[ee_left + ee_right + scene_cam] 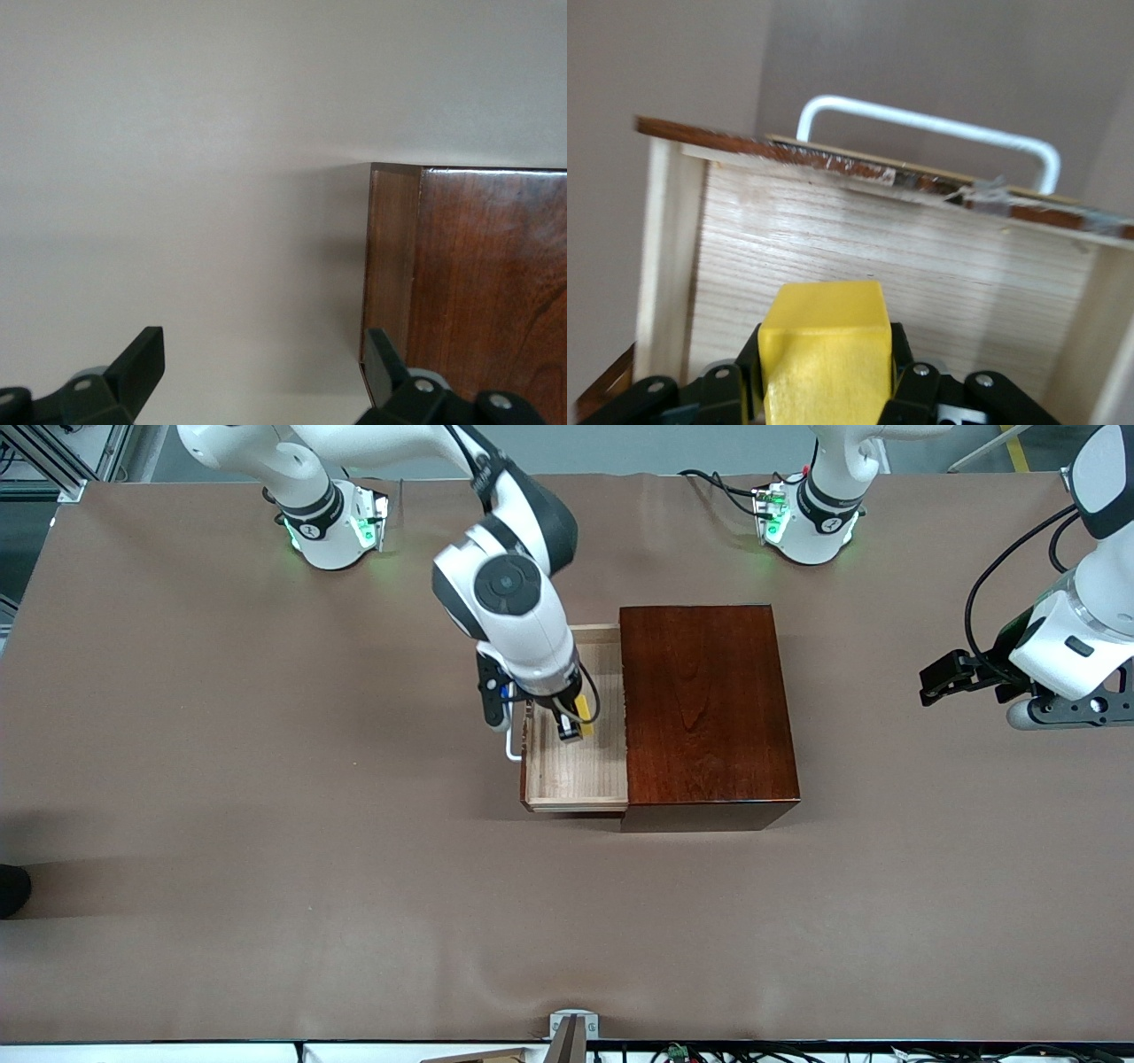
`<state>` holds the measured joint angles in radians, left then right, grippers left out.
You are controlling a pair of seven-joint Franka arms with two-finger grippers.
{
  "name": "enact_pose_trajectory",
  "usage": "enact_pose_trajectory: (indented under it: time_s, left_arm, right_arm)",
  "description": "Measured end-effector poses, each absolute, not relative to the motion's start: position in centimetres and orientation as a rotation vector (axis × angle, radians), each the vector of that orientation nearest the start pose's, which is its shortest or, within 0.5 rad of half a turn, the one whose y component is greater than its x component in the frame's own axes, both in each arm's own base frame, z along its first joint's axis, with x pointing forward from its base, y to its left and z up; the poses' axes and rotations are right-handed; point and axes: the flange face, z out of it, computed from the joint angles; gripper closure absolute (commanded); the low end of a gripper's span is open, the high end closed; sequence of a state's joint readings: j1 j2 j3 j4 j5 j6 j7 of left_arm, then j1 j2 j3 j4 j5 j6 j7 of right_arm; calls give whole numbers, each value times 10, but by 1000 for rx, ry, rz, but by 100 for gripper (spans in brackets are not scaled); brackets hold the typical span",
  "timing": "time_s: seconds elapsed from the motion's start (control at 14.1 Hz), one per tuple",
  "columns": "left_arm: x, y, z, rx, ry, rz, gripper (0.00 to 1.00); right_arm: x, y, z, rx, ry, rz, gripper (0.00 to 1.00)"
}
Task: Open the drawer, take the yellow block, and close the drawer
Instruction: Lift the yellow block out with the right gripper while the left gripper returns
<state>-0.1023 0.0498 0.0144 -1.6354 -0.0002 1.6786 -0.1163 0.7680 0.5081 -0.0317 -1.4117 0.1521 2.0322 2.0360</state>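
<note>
While the right gripper (574,728) clamps the yellow block (824,354) above the open drawer (576,775), carrying it away comes next; the left gripper (257,372) waits open at three o'clock.

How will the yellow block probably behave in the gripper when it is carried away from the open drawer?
The yellow block looks stiff: its edges stay sharp between the right gripper fingers. Its flat faces suggest it will not roll, and its smooth surface might slip. Being small beside the drawer, it is probably light.
</note>
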Motion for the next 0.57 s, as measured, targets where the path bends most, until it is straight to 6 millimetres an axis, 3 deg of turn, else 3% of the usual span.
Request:
enact_pose_trajectory:
  time_s: [0.28, 0.42, 0.57]
  left_arm:
    - [574, -50, 575, -3140, -47, 10, 0]
    - [574, -50, 575, -3140, -47, 10, 0]
    - [574, -51, 575, -3140, -46, 10, 0]
  right_arm:
    - [538, 430, 479, -2497, 1703, 150, 100]
    - [558, 386, 491, -2615, 1553, 154, 100]
    - [582, 335, 491, -2726, 1401, 182, 100]
